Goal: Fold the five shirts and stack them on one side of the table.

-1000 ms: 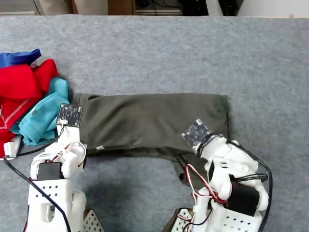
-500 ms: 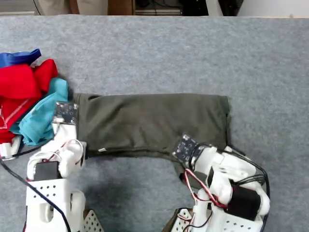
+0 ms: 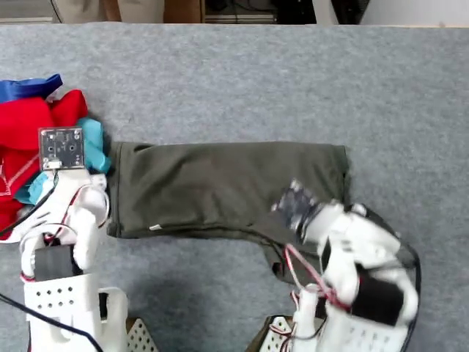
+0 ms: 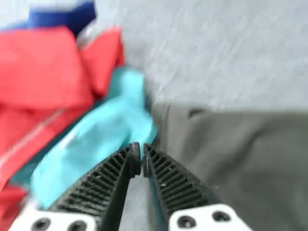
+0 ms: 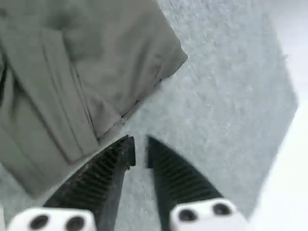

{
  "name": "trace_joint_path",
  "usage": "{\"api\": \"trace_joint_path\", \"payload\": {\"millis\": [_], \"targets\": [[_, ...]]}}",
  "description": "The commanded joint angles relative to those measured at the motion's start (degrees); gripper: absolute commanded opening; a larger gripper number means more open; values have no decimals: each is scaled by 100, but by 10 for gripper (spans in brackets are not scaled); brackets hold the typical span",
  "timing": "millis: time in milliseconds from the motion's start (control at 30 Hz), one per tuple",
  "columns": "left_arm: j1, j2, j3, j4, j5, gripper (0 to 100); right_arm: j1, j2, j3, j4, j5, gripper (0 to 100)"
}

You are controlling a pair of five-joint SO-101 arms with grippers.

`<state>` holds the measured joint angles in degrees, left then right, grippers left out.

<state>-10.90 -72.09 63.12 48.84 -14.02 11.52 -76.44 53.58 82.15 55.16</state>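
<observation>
The olive shirt (image 3: 220, 187) lies folded into a long band across the middle of the grey surface (image 3: 256, 81). At the surface's left edge, a crumpled heap holds a red shirt (image 3: 29, 125), a teal shirt (image 4: 96, 139) and a blue shirt (image 3: 26, 86). The left gripper (image 4: 141, 150) hovers where teal meets olive, its fingers all but closed on nothing. The right gripper (image 5: 139, 147) hangs over bare surface just beside the olive shirt's edge, its fingers a narrow slit apart and empty
</observation>
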Motion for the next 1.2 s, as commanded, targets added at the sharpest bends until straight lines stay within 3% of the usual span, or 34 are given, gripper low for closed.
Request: {"api": "trace_joint_path", "payload": {"millis": [0,200,467,767,1000,1167], "targets": [[290,365,141,-1099,325,19,-347,1200,-462,-782,-686,6],[290,2114,-149,-2277,308,19,-840,3231,-1367,-1767,-1459,5],[281,4400,-1574,-2259,325,19,-919,5103,-1640,-3402,-2259,5],[325,5086,-1873,-2295,378,19,-892,6510,-1218,-5600,-3666,5],[334,6018,-2110,-2954,1011,19,-875,6765,-1165,-5802,-3719,5],[290,7301,-2822,-2866,1134,19,-769,6914,-1191,-5811,-3710,6]]}}
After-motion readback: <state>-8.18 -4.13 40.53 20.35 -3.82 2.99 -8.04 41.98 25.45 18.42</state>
